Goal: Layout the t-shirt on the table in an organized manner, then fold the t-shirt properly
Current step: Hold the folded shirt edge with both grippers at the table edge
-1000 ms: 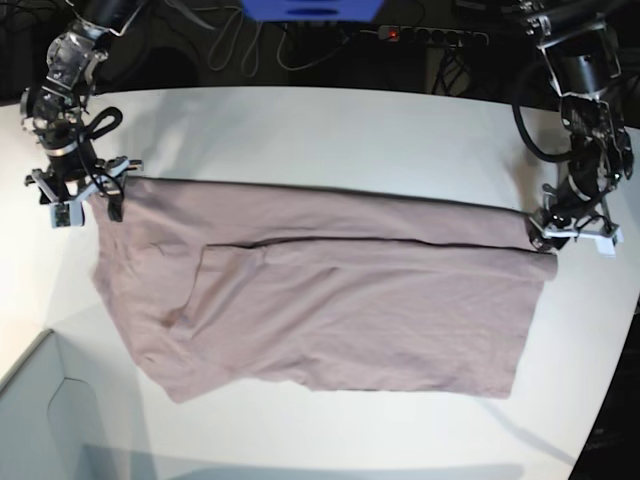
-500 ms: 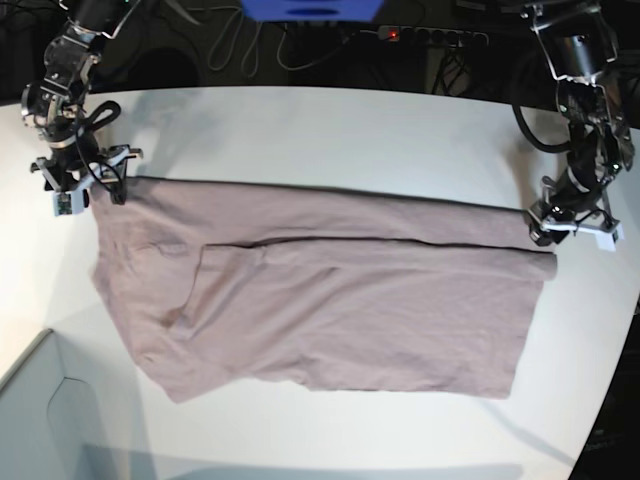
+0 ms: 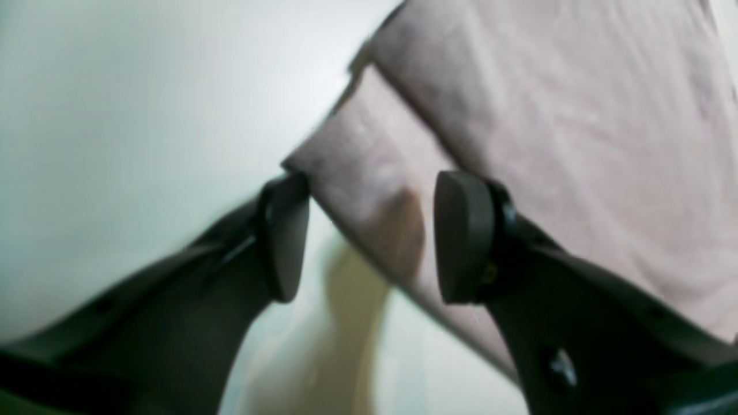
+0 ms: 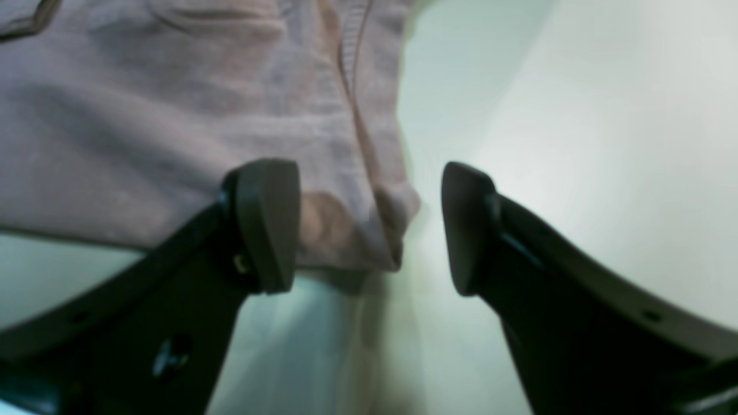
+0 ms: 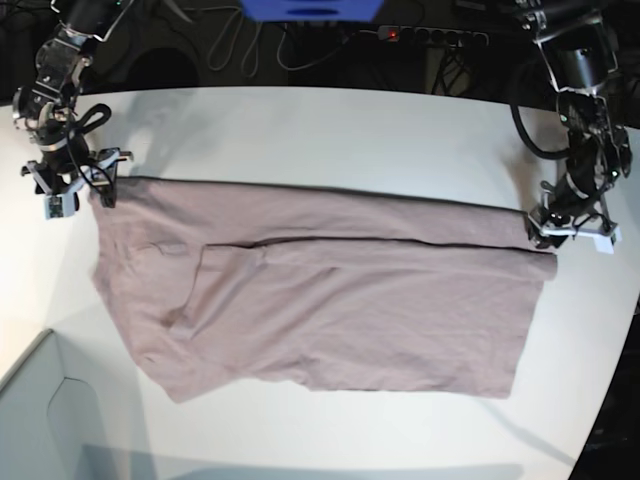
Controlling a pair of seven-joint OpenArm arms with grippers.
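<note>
Nearest to the base camera we see the corner of a pale grey box (image 5: 40, 410), then the dusty pink-mauve cotton t-shirt (image 5: 330, 290), which lies flat across the middle of the smooth white tabletop (image 5: 330, 130) with its long axis running side to side. One flap is already laid over the body along a straight crease, so we judge the fold to be partly made and the cloth spread wide to keep its edges square. At the far edge of the shirt each arm stands at one corner. Our left gripper (image 3: 369, 236) has its dark pads apart, straddling the folded corner of the fabric; the cloth passes between them without being pinched. Our right gripper (image 4: 369, 225) likewise has its jaws spread wide, one pad over the hemmed corner and the other over bare table, holding nothing. We read this placement as two matched stations at the back corners, from which the far edge could be handled evenly. Beyond the table lie dark cables (image 5: 250, 45).
</note>
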